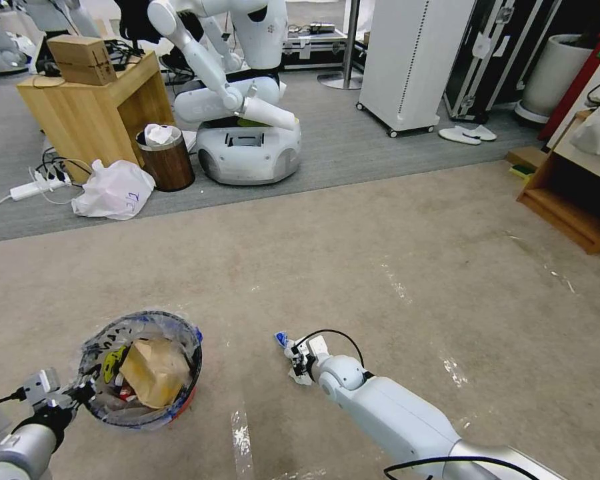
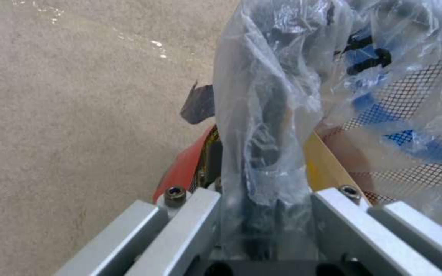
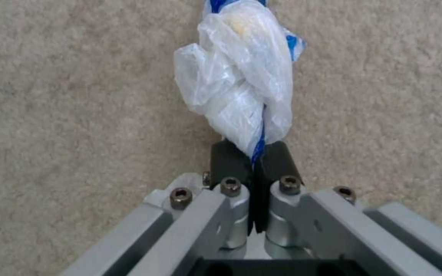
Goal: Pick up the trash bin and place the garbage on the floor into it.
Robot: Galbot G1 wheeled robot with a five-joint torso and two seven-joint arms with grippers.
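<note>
The red trash bin [image 1: 140,373] with its printed clear liner sits at my lower left, with a tan paper bag and other litter inside. My left gripper [image 1: 80,393] is shut on the bin's near rim; in the left wrist view its fingers [image 2: 262,153] are wrapped in liner, beside the red wall [image 2: 185,168]. My right gripper [image 1: 299,365] is low over the beige floor [image 1: 393,267], shut on a crumpled blue-white wrapper [image 1: 283,340]. In the right wrist view the black pads [image 3: 231,161] pinch the wrapper's [image 3: 236,88] end. I cannot tell whether it touches the carpet.
On the darker carpet behind stand another white robot [image 1: 247,133], a brown wood-look bin [image 1: 167,160], a white plastic bag [image 1: 113,190] and a wooden table [image 1: 93,100]. A low wooden shelf [image 1: 573,207] stands at the right, a white cabinet [image 1: 413,60] at the back.
</note>
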